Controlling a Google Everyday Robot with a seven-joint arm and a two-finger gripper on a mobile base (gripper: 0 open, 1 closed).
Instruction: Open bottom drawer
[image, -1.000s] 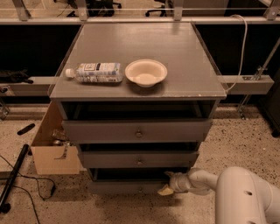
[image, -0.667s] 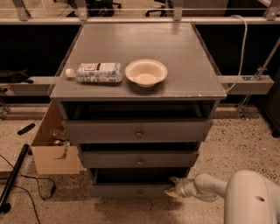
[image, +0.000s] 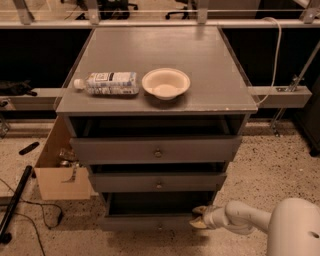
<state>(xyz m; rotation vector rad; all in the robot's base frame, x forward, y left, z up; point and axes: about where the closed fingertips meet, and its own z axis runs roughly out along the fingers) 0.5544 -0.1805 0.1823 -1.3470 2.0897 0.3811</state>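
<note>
The bottom drawer (image: 150, 222) is the lowest of three grey drawers in the cabinet. It is pulled out, with its dark inside showing behind the front panel, and a small round knob (image: 159, 227) sits in the middle of that panel. My gripper (image: 200, 218) is at the right end of this drawer's front, by its top edge, on the white arm (image: 245, 218) that comes in from the lower right.
The middle drawer (image: 158, 182) and top drawer (image: 156, 148) are also partly pulled out. A plastic bottle (image: 107, 83) lies on the cabinet top beside a white bowl (image: 166, 83). An open cardboard box (image: 59, 165) stands on the floor at the left. A black pole (image: 14, 201) and cables lie at the far left.
The arm has drawn back toward the lower right, and the bottom drawer now stands further out, with more of its dark inside showing.
</note>
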